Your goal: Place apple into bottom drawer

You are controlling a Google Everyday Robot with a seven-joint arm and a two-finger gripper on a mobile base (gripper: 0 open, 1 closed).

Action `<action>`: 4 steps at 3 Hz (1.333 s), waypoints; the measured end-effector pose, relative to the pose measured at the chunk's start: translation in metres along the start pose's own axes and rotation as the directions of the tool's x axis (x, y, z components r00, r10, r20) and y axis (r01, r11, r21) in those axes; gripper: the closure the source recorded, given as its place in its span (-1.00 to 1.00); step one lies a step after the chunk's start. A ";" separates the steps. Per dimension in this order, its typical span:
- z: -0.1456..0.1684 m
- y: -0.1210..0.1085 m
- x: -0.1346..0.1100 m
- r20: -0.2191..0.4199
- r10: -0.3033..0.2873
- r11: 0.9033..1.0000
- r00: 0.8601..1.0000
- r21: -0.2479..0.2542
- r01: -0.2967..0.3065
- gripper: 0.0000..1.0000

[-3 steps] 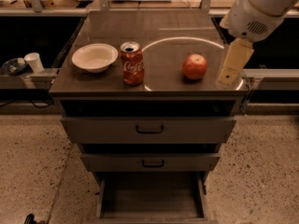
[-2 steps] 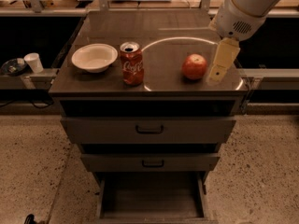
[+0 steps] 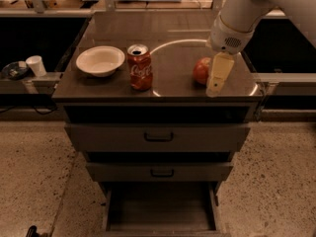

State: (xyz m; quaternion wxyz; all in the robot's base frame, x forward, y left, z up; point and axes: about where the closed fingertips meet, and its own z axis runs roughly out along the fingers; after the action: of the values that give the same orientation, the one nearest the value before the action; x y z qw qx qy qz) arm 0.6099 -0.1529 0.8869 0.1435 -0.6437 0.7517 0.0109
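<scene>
my gripper (image 3: pixel 216 87) at 3 o'clock of apple (image 3: pixel 200 71), overlapping it | grip: cannot tell | bottom drawer (image 3: pixel 160 210) open, 6 o'clock

The only writing I can read is the white Coca-Cola script on the red can (image 3: pixel 140 69). It stands on the cabinet top (image 3: pixel 173 33), on the far side of the apple (image 3: pixel 200 71) from the gripper (image 3: pixel 216 87), which hangs just beside that apple.
</scene>
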 end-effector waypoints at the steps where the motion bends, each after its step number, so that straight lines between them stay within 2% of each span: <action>1: 0.016 -0.014 0.007 -0.008 0.011 1.000 1.000 0.003 -0.011 -1.00; 2: 0.022 -0.025 0.016 -0.009 0.026 0.999 1.000 0.022 -0.026 -0.62; 3: 0.027 -0.032 0.020 0.005 0.039 0.999 0.999 0.031 -0.039 -0.15; 4: 0.033 -0.037 0.018 0.050 0.053 0.998 0.997 0.029 -0.054 0.29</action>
State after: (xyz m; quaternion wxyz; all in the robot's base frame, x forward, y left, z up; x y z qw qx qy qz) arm 0.6498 -0.1695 0.8576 0.1714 -0.6205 0.7650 0.0190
